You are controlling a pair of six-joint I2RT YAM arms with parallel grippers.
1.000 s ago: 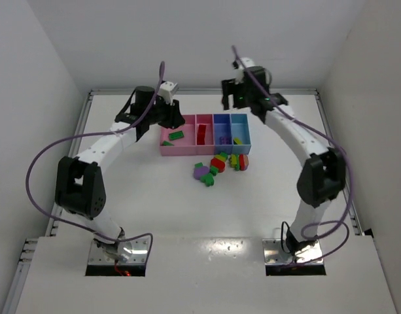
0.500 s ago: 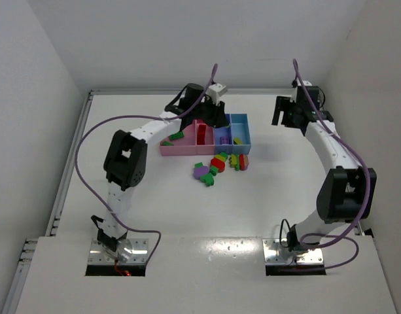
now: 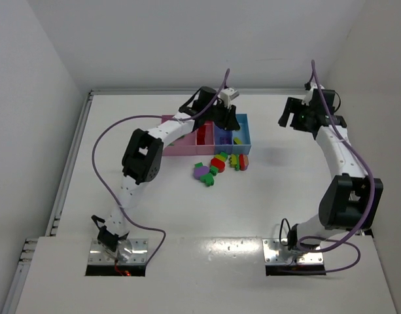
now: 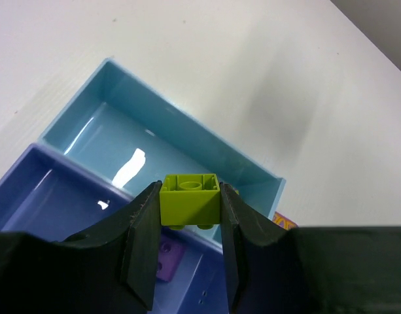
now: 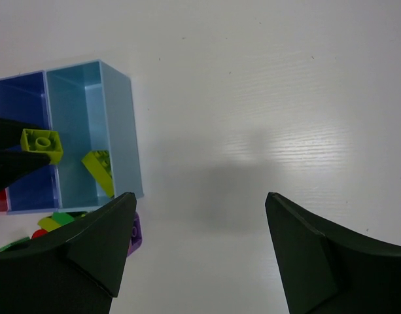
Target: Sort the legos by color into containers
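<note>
Gripping a lime lego (image 4: 190, 199) over the divider between the blue-violet bin (image 4: 53, 199) and the light blue bin (image 4: 187, 140), the left jaws could drop it in the wrong one; the right jaws gape empty.

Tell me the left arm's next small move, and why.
Probably nudge the left gripper a little further over the light blue bin, then open. It is shut on a yellow-green lego that hangs near the divider with the blue-violet bin, and the light blue bin already holds a yellow-green piece.
</note>
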